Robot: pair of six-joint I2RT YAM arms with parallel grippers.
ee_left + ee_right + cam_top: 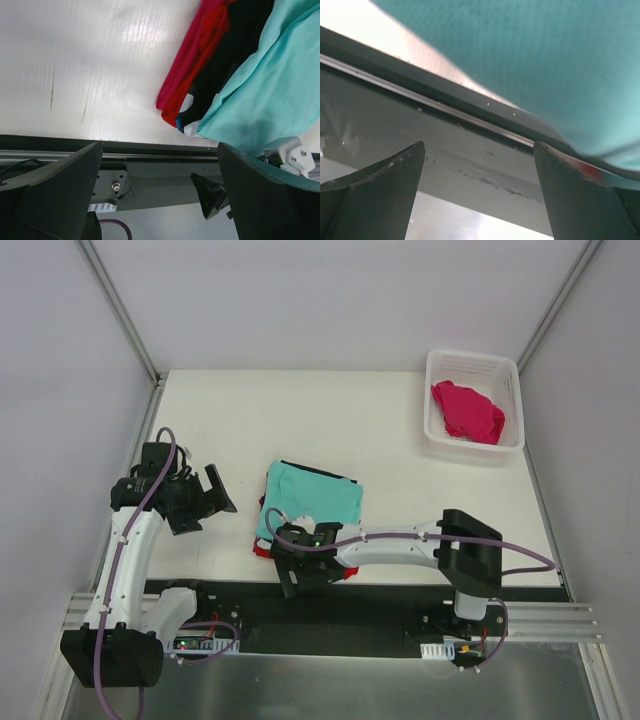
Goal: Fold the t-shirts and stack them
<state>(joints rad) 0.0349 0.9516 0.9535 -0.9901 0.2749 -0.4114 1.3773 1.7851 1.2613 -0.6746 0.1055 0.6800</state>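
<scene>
A folded stack of t-shirts lies at the table's near middle, with the mint-teal shirt (312,502) (270,90) on top. Under it show a black edge (335,477) (235,55), a red one (263,551) (205,70) and a magenta-pink one (181,67). My right gripper (293,578) (479,145) hangs open over the stack's near edge, nothing between its fingers; teal cloth (545,65) fills the upper part of its wrist view. Left of the stack, clear of the cloth, my left gripper (205,504) (160,147) is open and holds nothing.
A white lattice basket (470,356) stands at the far right corner with a crumpled magenta-pink shirt (467,412) inside. The black base rail (380,605) (150,160) runs along the table's near edge. White walls close in the sides.
</scene>
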